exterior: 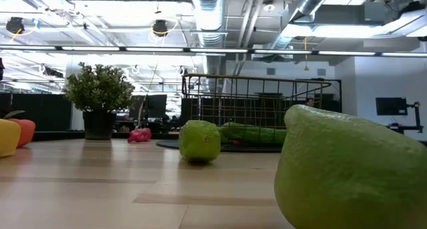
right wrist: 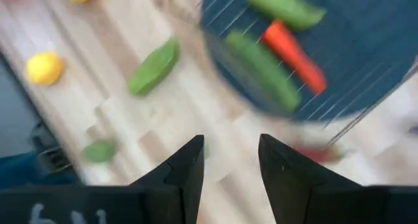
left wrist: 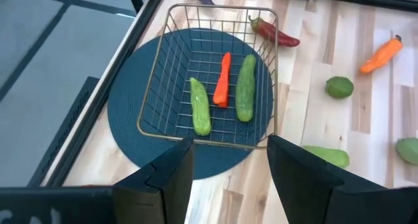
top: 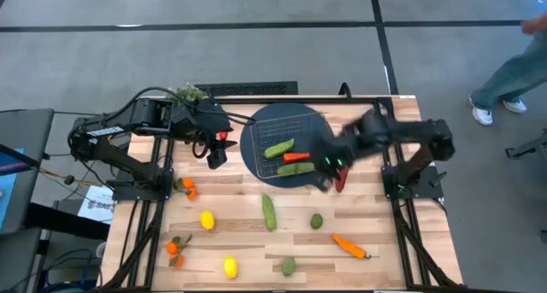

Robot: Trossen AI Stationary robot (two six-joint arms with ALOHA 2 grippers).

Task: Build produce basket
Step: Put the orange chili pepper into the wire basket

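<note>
Your right gripper (top: 329,175) hung with fingers apart and empty, above the right-hand rim of the wire basket (top: 267,125), near the desk's right edge. A red pepper (top: 342,180) lay on the wood just outside that rim, beside the gripper. Your left gripper (top: 215,154) waited with fingers spread and empty, near the far-left corner, just left of the round blue mat (top: 252,156).

The basket held two cucumbers (left wrist: 201,115) (left wrist: 246,96) and a carrot (left wrist: 223,80).

Risk: a low descent so near the rim could have caught the wire and dragged the basket off the mat, or nudged the pepper away.

Open room lay along the near edge, though a cucumber (top: 269,212), lime (top: 316,221), carrot (top: 349,246) and lemons (top: 207,219) were scattered there.
</note>
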